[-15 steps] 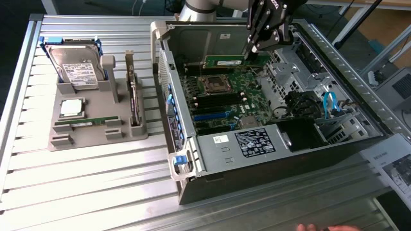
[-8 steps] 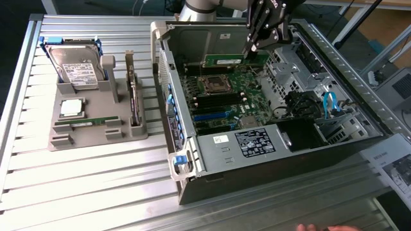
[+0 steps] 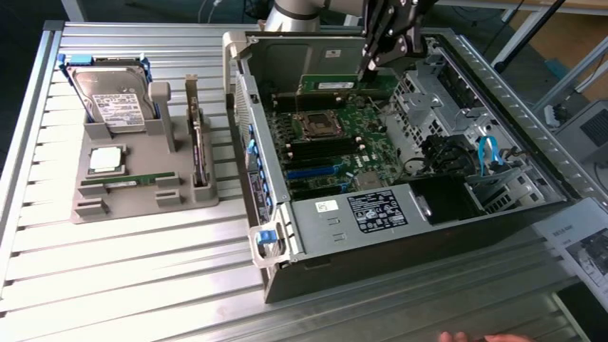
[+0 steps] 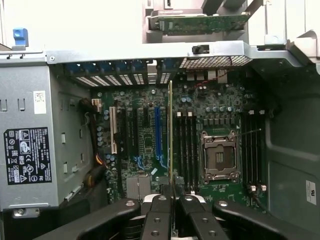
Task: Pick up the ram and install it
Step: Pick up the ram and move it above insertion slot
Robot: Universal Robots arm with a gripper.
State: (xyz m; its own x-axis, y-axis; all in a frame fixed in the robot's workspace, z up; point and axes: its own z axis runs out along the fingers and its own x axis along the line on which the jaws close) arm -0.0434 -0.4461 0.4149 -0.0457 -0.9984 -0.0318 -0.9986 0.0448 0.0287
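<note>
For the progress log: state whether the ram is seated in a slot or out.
Out: the gripper holds the ram edge-on above the motherboard, clear of the memory slots.

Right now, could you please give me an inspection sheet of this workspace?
Surface: slatted metal table, bearing a grey parts tray and an open computer case.
Job's things: ram, held edge-on over the motherboard.
Clutter: hard drive, processor, second memory stick and expansion card, all in the tray.
Grippers: claw shut on the ram.
Cables: blue cable inside the case.
Surroundings: a person's hand at the table's near edge; printed sheet at the exterior view's right.
</note>
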